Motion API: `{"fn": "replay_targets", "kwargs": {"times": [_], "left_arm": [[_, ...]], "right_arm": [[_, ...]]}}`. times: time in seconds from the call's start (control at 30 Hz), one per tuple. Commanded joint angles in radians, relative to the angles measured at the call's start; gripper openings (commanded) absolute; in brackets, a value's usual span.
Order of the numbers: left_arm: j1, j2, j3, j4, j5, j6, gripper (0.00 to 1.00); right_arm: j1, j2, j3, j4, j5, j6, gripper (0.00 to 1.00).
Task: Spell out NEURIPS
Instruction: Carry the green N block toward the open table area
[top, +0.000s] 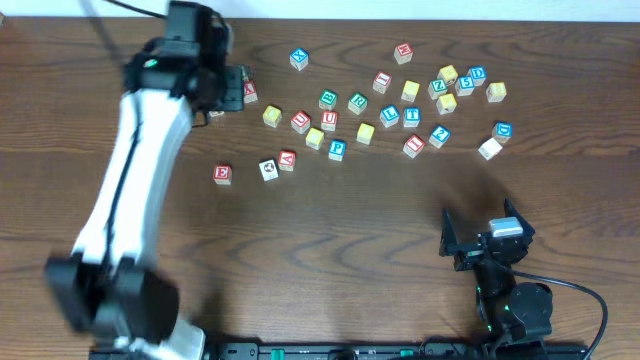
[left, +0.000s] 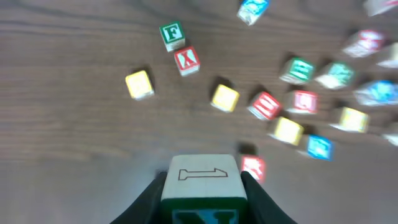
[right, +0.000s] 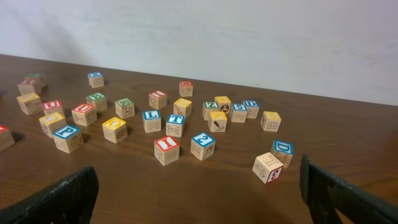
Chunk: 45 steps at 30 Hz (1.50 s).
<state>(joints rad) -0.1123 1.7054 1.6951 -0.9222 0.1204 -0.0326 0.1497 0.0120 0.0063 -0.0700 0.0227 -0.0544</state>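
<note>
Dark wood table (top: 330, 250) runs up to a white wall (right: 249, 37). We see the left arm (top: 130, 180) reaching to the far left side, where the left gripper (left: 202, 186) is clamped on the N cube (left: 200, 177), its green letter facing the wrist camera and a line drawing on top. At the near right edge, the right gripper (top: 482, 235) sits with jaws wide apart, holding nothing. Loose cubes (top: 411, 117) lie scattered across the far middle and right. The red E cube (top: 222, 173) lies apart at the scatter's near left, and the blue P cube (top: 337, 150) sits on its near edge.
</note>
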Motion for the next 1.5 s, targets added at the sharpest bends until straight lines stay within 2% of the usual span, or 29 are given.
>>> {"fn": "replay_targets", "kwargs": {"times": [0.0,0.07,0.23,0.4,0.57,0.73,0.83,0.97,1.03,1.47], "left_arm": [[-0.003,-0.124,0.007,-0.103,0.029,-0.066,0.19],[-0.014,-0.181,0.007,-0.179,0.029,-0.087,0.13],[-0.080,-0.268,0.004,-0.365,0.029,-0.104,0.12],[-0.187,-0.288,-0.066,-0.418,0.029,-0.105,0.12],[-0.289,-0.287,-0.258,-0.264,0.028,-0.148,0.12],[-0.355,-0.286,-0.487,0.008,0.028,-0.224,0.12],[-0.367,-0.286,-0.612,0.187,0.024,-0.298,0.12],[-0.367,-0.285,-0.715,0.330,-0.044,-0.426,0.12],[-0.367,-0.280,-0.752,0.374,-0.084,-0.471,0.12],[-0.367,-0.073,-0.780,0.463,-0.114,-0.466,0.13]], "right_arm": [[-0.008,-0.005,-0.001,-0.003,0.009,0.013,0.99],[-0.008,-0.005,-0.001,-0.003,0.009,0.013,0.99],[-0.008,-0.005,-0.001,-0.003,0.009,0.013,0.99],[-0.008,-0.005,-0.001,-0.003,0.009,0.013,0.99],[-0.008,-0.005,-0.001,-0.003,0.009,0.013,0.99],[-0.008,-0.005,-0.001,-0.003,0.009,0.013,0.99],[-0.008,-0.005,-0.001,-0.003,0.009,0.013,0.99],[-0.008,-0.005,-0.001,-0.003,0.009,0.013,0.99],[-0.008,-0.005,-0.001,-0.003,0.009,0.013,0.99],[-0.008,-0.005,-0.001,-0.003,0.009,0.013,0.99]]}}
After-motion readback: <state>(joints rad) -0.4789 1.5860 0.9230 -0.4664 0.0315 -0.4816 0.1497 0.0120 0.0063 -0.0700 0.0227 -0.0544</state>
